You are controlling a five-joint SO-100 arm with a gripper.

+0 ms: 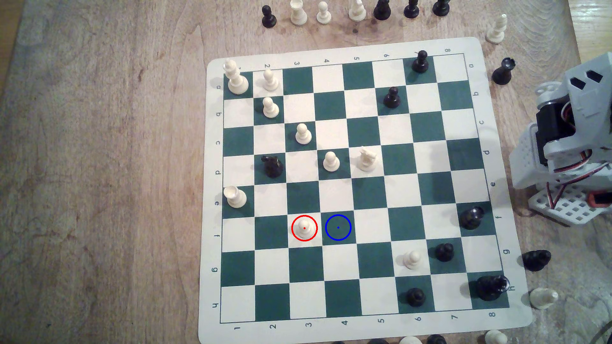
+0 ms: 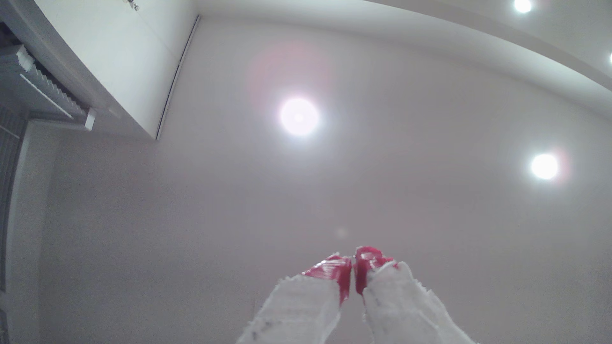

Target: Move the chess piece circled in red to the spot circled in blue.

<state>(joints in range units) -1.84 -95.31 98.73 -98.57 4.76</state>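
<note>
The chess piece [image 1: 304, 229], a small cream pawn ringed in red, stands on a cream square low on the board in the exterior view. The spot [image 1: 338, 227], a dark green square with a blue ring and dot, is the square just to its right in the exterior view and is bare. The arm [image 1: 569, 132] is folded up off the board's right edge, far from both. In the wrist view my gripper [image 2: 352, 264] points up at a ceiling, its red-tipped white fingers [image 2: 331, 271] pressed together with nothing between them.
The green and cream board [image 1: 212, 198] lies on a wooden table [image 1: 99, 165]. Cream pawns [image 1: 331, 161], a cream knight [image 1: 367, 159] and a black knight [image 1: 272, 166] stand above the ringed squares. Black pieces [image 1: 444, 252] cluster at the lower right. Captured pieces [image 1: 324, 13] line the table's far edge.
</note>
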